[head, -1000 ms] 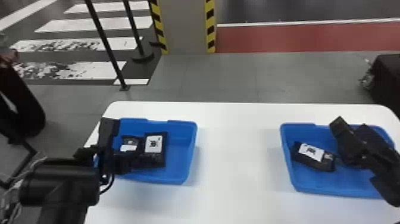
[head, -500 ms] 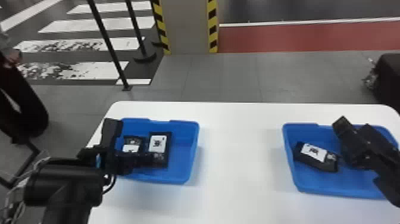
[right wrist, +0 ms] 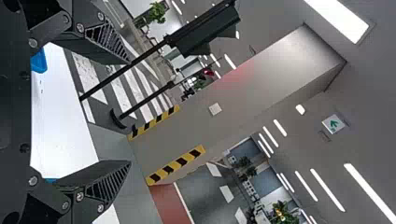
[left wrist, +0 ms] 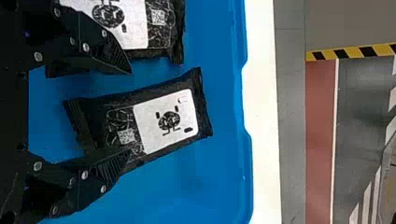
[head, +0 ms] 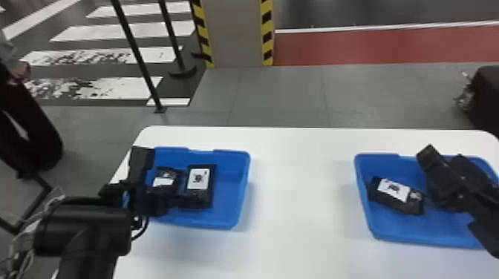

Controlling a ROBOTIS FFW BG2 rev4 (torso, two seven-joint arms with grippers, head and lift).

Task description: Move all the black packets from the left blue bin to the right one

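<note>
"Where are the black packets?"

"Two lie side by side, white labels up, in the left blue bin (head: 242,185), on a white table (head: 297,222): a left packet (head: 163,180) and a right packet (head: 204,185). A third packet (head: 397,196) lies tilted in the left part of the right blue bin (head: 362,178)."

"And the left gripper (head: 174,202)?"

"Low over the left blue bin. Its fingers stand wide apart, with the right packet between them and gripped by neither. One finger overlaps that packet's near end in the wrist view; I can't tell whether they touch."

"The right gripper (head: 445,174)?"

"Over the right blue bin, fingers wide open, holding nothing. It hides part of the bin."

"Beyond the table?"

"A grey pillar (head: 235,33) with yellow-and-black striped edges."
</note>
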